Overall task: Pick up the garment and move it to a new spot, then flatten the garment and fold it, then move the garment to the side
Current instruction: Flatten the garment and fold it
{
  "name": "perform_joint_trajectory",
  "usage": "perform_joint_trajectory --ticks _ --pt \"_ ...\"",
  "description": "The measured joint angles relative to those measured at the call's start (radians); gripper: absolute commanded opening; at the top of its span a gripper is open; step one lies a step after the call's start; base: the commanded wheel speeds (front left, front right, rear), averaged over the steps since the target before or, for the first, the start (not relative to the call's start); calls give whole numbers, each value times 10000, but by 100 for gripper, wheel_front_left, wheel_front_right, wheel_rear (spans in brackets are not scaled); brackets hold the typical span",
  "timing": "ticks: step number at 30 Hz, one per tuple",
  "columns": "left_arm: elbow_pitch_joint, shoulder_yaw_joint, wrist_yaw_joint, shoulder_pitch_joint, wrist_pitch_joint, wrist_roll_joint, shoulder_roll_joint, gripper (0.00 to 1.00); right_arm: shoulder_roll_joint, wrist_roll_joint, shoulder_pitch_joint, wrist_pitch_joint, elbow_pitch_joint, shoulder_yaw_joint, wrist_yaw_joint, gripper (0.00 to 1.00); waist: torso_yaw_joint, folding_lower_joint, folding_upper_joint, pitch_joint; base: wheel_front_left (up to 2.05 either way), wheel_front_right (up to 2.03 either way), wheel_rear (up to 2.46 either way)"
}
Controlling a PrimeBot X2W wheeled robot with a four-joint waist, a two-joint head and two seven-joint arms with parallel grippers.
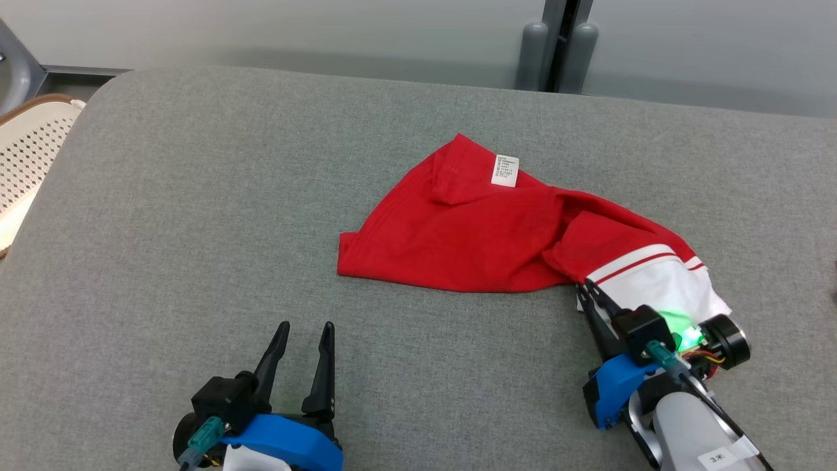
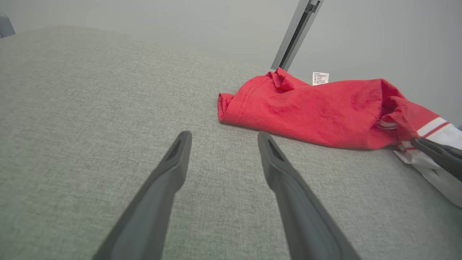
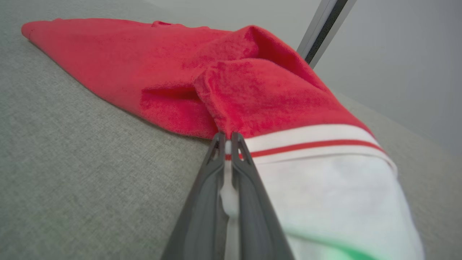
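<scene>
A red garment [image 1: 471, 229] with a white, red-striped end and a white label [image 1: 505, 170] lies crumpled on the grey cushion [image 1: 196, 196]. My right gripper [image 1: 588, 288] is shut on the white edge of the garment [image 3: 274, 108]; in the right wrist view a strip of white cloth is pinched between the right gripper's [image 3: 227, 139] fingers. My left gripper [image 1: 306, 330] stands open at the lower left, well short of the garment's left corner. In the left wrist view the left gripper [image 2: 223, 139] has bare cushion between its fingers and the garment [image 2: 306, 108] lies ahead to the right.
A cream perforated basket [image 1: 29, 150] sits off the cushion's left edge. A grey wall and a dark vertical post [image 1: 556, 46] stand behind the cushion's far edge. Bare cushion stretches to the left of and in front of the garment.
</scene>
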Motion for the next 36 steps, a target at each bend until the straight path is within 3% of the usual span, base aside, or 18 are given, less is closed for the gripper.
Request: perform_joint_trajectory --ticks 10,13,20,21,24,27,32,36 --pt "-69 -188 0 135 0 -25 0 100 4 748 -549 -2 -1375 -794 0 0 -32 0 0 -69 0 0 0" --pt "-127 -345 0 132 0 -73 0 100 -125 270 -1198 -2 -1014 -1317 2 0 -39 -2 0 -75 0 0 0" --pt "-157 -669 0 12 0 -94 0 100 -1225 -476 -3437 190 148 -2132 0 0 226 -2 0 158 0 0 0" --pt "-115 -734 0 -15 0 -84 2 100 -1524 -694 -3953 372 608 -2518 0 100 327 -2 0 277 0 0 0" --pt "-48 -853 0 -80 0 -50 0 100 -1735 -1064 -4366 523 1127 -3415 -2 100 498 -1 0 423 0 0 0" --pt "-2 -874 0 -130 0 -50 2 100 -1522 -1398 -4463 307 1279 -3985 -2 100 623 -1 0 489 0 0 0" --pt "63 -732 -2 -94 0 -19 4 100 -744 -1559 -3728 56 1557 -3986 0 100 476 -1 0 369 0 0 0" --pt "94 -683 0 -69 0 35 0 100 -299 -897 -2685 27 1181 -3404 0 100 247 -1 0 226 0 0 0"
